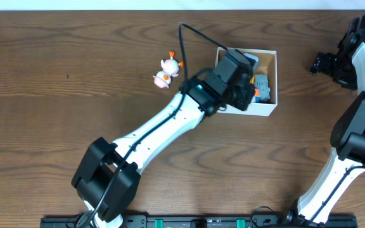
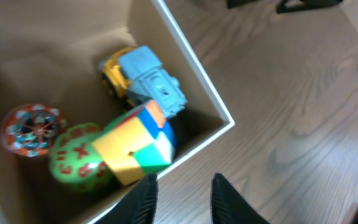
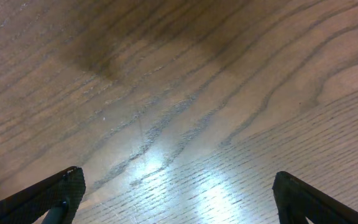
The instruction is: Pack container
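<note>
On the brown wood-grain table (image 1: pixel 56 76), the square, shallow cardboard container (image 1: pixel 266 109) with white walls sits right of centre. At its left side hangs the left gripper (image 2: pixel 184 186), fingers a narrow gap apart and grasping nothing. Well to the right, the right gripper (image 3: pixel 178 180) is spread wide and empty above the table. Inside the container lie a blue-and-yellow toy truck (image 2: pixel 145 78), a multicoloured cube (image 2: pixel 138 143), a green ball (image 2: pixel 73 158) with red crosses and a red patterned disc (image 2: pixel 31 127). One small pink-and-white toy bird sits outside, to its left.

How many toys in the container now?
4: blue-yellow truck against the container wall, multicolored cube next to it, green ball, red patterned ball leftmost. Others may be hidden off-frame.
</note>
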Robot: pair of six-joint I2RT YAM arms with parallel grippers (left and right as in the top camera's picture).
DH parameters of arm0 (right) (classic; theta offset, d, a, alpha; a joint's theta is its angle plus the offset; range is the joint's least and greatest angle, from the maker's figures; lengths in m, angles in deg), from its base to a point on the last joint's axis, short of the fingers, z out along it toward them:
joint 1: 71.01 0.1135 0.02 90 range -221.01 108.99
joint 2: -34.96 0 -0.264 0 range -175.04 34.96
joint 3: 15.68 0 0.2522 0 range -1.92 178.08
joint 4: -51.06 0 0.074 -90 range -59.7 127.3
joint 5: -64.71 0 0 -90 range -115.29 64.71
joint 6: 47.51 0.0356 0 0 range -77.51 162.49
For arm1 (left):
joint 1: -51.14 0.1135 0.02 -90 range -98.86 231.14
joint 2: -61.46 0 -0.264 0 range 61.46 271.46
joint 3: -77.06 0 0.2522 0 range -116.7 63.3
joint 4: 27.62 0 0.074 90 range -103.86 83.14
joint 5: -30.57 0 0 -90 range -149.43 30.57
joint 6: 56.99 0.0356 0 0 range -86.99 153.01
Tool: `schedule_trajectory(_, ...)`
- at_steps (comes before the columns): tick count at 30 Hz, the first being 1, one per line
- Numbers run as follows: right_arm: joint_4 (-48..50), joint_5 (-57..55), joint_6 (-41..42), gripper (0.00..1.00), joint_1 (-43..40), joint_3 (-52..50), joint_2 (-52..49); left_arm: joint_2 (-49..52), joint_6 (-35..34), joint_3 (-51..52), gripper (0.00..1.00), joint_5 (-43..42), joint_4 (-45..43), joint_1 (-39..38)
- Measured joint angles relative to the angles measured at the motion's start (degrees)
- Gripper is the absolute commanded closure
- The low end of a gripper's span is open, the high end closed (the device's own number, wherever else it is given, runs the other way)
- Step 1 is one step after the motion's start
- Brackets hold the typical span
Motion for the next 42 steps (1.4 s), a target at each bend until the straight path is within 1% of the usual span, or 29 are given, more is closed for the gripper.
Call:
schedule_trajectory(3, 0.00, 0.00, 0.00, 0.01, 0.00, 0.00, 0.00, 0.02, 0.26, 0.00, 0.72, 0.61, -1.62, -1.29)
schedule_trajectory(9, -0.02, 0.02, 0.00, 0.01, 0.00, 0.00, 0.00, 1.03, 0.44, -0.02, 0.72, 1.40, -7.98, -2.32)
schedule_trajectory(11, 0.00, 0.00, 0.00, 0.01, 0.00, 0.00, 0.00, 2.32, 0.46, -0.02, 0.79, 1.46, -10.40, -2.45)
schedule_trajectory(13, -0.02, 0.00, -0.02, 0.01, 0.00, 0.00, 0.00, 3.76, -0.46, -0.02, 0.91, 2.23, -12.20, -2.51)
schedule_trajectory(14, 0.00, 0.00, 0.00, 0.01, 0.00, 0.00, 0.00, 4.39, -1.07, -0.02, 0.94, 2.97, -12.90, -2.51)
schedule_trajectory(20, 0.00, 0.00, -0.02, 0.01, 0.00, 0.00, 0.00, 8.04, -4.17, -0.02, 0.94, 7.43, -14.62, -2.51)
schedule_trajectory(31, 0.00, 0.00, -0.02, 0.01, 0.00, 0.00, 0.00, 10.08, -5.49, -0.02, 0.94, 8.81, -15.23, -2.51)
schedule_trajectory(42, 0.00, 0.00, 0.00, 0.01, 0.00, 0.00, 0.00, 10.10, -5.62, -0.02, 0.94, 8.79, -10.73, -2.51)
